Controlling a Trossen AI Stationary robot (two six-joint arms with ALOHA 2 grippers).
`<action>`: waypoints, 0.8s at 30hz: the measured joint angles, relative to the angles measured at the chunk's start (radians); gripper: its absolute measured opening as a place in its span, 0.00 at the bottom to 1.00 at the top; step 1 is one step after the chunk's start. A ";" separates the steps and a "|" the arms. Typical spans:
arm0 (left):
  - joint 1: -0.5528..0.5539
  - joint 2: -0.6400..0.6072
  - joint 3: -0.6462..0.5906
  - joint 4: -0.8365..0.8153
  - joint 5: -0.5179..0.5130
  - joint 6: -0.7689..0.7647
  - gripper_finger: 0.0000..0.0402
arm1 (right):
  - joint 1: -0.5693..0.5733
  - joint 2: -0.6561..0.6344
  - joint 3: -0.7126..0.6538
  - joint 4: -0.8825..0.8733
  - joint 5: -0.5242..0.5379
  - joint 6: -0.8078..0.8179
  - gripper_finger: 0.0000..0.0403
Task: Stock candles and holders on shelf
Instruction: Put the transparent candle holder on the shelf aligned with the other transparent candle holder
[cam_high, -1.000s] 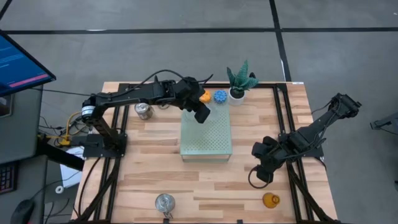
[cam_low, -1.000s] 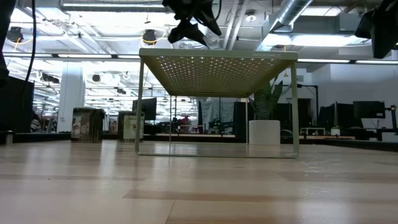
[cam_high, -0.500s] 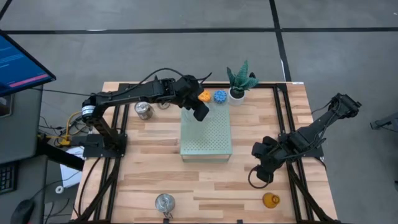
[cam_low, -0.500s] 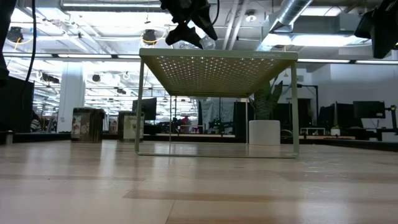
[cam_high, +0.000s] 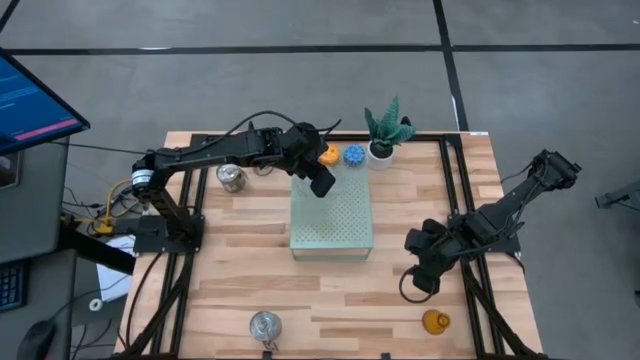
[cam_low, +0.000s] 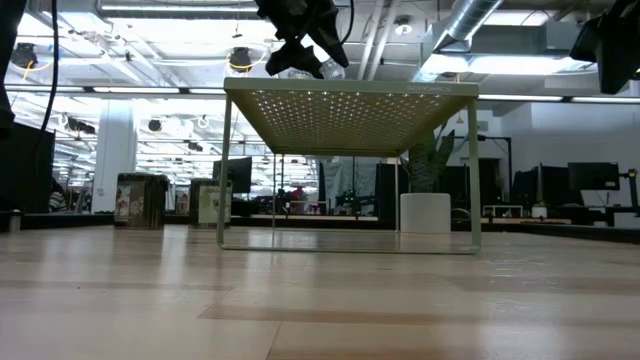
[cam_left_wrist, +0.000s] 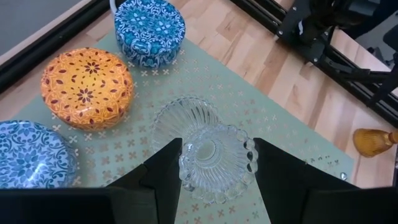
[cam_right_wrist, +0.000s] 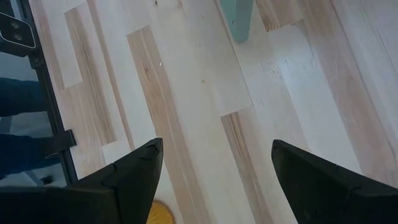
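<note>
My left gripper (cam_high: 321, 181) hangs over the far left part of the mint-green shelf (cam_high: 338, 222), shut on a clear glass holder (cam_left_wrist: 216, 163) with a beaded rim. A ribbed clear glass piece (cam_left_wrist: 185, 121) lies just beyond it; whether it is the same holder I cannot tell. An orange candle (cam_left_wrist: 87, 87) and a blue candle (cam_left_wrist: 31, 155) stand on the shelf. A second blue candle (cam_left_wrist: 149, 22) is at its far edge. My right gripper (cam_high: 420, 278) waits open over bare wood at the table's right. My left gripper pinches the holder's beaded rim (cam_left_wrist: 186, 167) between its two fingers, one on each side. The fingers (cam_left_wrist: 163, 171) slant down from the table's left and far side. In the low view the glass (cam_low: 300, 70) is just at the shelf top; whether it rests there I cannot tell.
A potted green plant (cam_high: 385, 135) stands at the far edge. One silver tin (cam_high: 231, 177) sits left of the shelf and another (cam_high: 265, 325) at the near edge. An amber glass cup (cam_high: 435, 321) is near right. Bare wood lies on both sides of the shelf.
</note>
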 joint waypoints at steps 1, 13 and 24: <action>0.000 0.000 0.000 0.000 0.000 0.007 0.44 | 0.000 0.000 0.000 0.000 0.000 0.000 0.72; -0.001 0.000 0.000 0.007 0.000 0.044 0.51 | 0.001 0.000 0.000 0.000 0.000 0.000 0.72; -0.002 -0.010 0.005 0.034 0.000 0.082 0.51 | 0.000 0.000 0.000 0.000 0.002 0.000 0.72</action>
